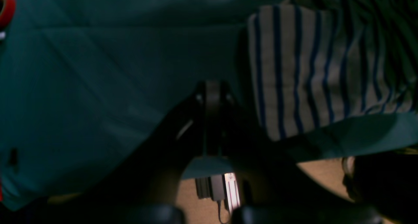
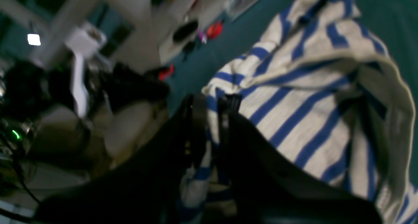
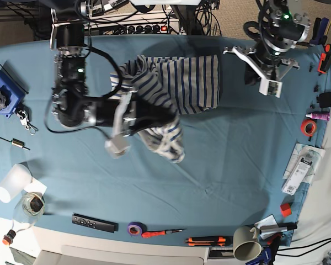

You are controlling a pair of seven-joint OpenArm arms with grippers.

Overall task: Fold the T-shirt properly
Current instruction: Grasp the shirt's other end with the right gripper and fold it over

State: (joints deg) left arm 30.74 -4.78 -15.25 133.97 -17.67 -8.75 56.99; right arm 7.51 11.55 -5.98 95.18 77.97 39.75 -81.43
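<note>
Teal table cloth (image 3: 220, 160), right fingers (image 2: 212, 119) pinching striped T-shirt (image 3: 182, 83)

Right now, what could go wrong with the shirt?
1. Only the right claw grips the shirt; the left claw is shut on nothing, off the cloth, so the fold may come out crooked.
2. The lifted part hangs bunched and twisted, so it could land wrinkled.

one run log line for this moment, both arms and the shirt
right gripper: shut on T-shirt, lifting a bunched part | left gripper: shut, empty, beside shirt | fold: unfinished
</note>
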